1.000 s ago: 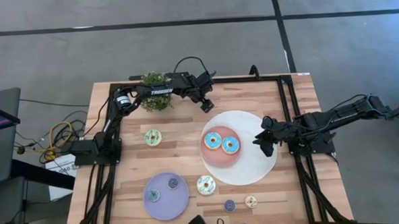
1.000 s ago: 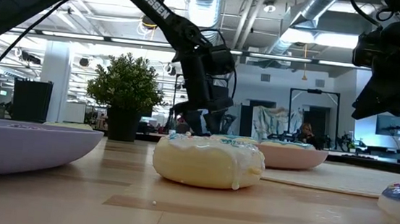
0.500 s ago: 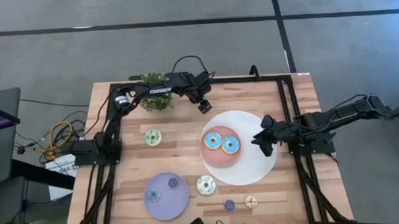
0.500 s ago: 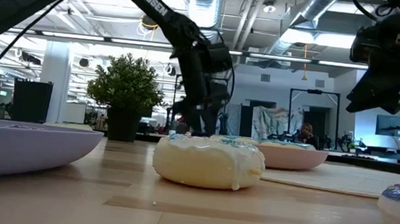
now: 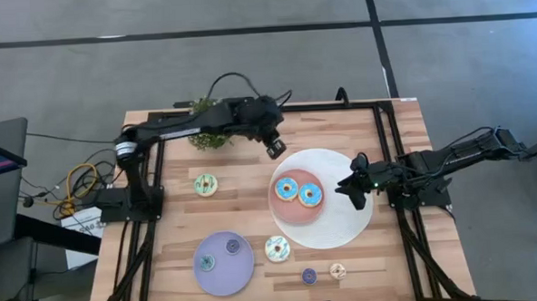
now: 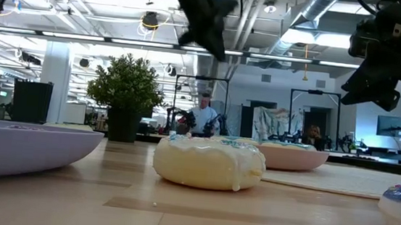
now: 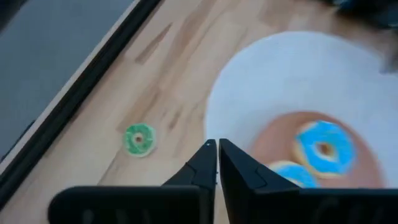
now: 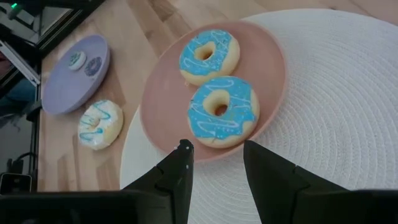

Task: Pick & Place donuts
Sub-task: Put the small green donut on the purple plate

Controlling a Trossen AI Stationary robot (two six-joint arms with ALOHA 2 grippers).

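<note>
Two blue-iced donuts (image 5: 286, 188) (image 5: 310, 196) lie flat on the pink plate (image 5: 297, 213), which rests on a white round mat (image 5: 344, 222). A pale-green donut (image 5: 205, 183) lies on the wood. A white-iced donut (image 5: 276, 249) lies near the lavender plate (image 5: 221, 272), which holds two tiny donuts (image 5: 206, 260) (image 5: 233, 246). A tiny purple donut (image 5: 308, 276) and a tiny tan one (image 5: 338, 271) lie near the front edge. My left gripper (image 7: 217, 144) is shut and empty, high above the mat's far left rim. My right gripper (image 8: 216, 149) hangs open beside the plate's right rim.
A potted plant (image 5: 206, 135) stands at the far edge under the left arm. Black frame rails (image 5: 388, 145) run along the table's sides. In the low view a person shows far back in the room. Bare wood lies between the green donut and the lavender plate.
My left gripper has shut on nothing and risen from near the table's far middle, so that in the low view only its lower end still shows at the top. Its arm has swung so the elbow now stands farther left. The donuts have not moved.
</note>
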